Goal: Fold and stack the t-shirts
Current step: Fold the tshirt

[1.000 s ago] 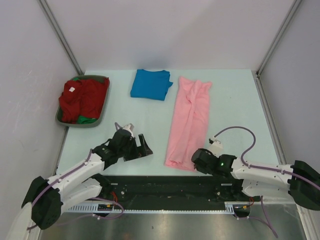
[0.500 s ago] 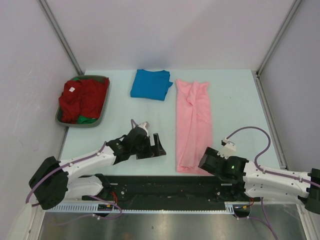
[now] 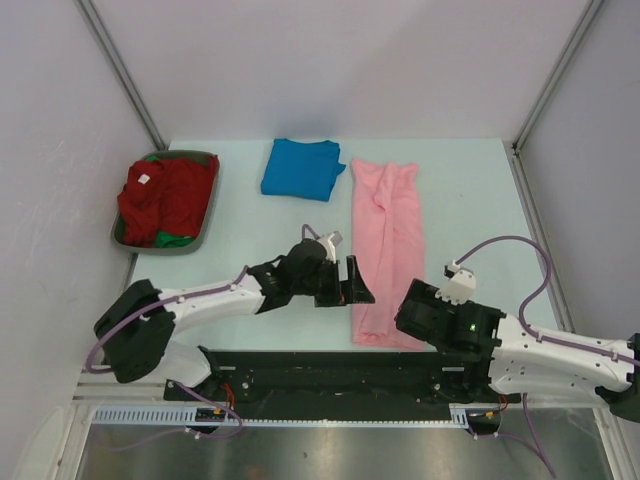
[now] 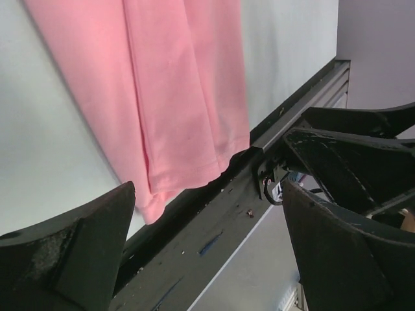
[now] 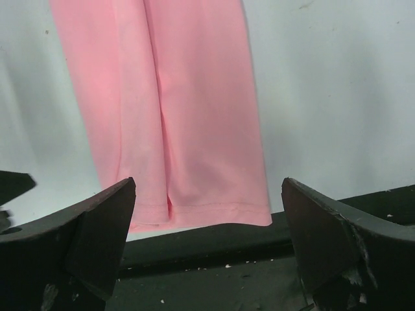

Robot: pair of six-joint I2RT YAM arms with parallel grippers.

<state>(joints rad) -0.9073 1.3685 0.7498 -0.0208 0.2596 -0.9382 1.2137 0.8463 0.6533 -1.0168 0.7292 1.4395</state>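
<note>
A pink t-shirt point(image 3: 385, 240), folded lengthwise into a long strip, lies flat on the table and runs from the back to the near edge. Its near hem shows in both wrist views point(image 4: 175, 97) point(image 5: 175, 110). My left gripper point(image 3: 358, 283) hovers just left of the strip's near end, open and holding nothing point(image 4: 207, 259). My right gripper point(image 3: 408, 318) sits at the strip's near right corner, also open and holding nothing point(image 5: 207, 246). A folded blue t-shirt point(image 3: 302, 168) lies at the back, left of the pink one.
A grey-green tray point(image 3: 213, 190) at the back left holds crumpled red shirts point(image 3: 160, 200) with some green cloth beneath. A black rail point(image 3: 330, 365) runs along the near table edge, right below the pink hem point(image 5: 227, 259). Walls enclose the table on three sides.
The pink strip's near end swung right, from slanted to straight. My left arm has reached right, up to the strip's left edge. My right gripper has backed off the hem.
</note>
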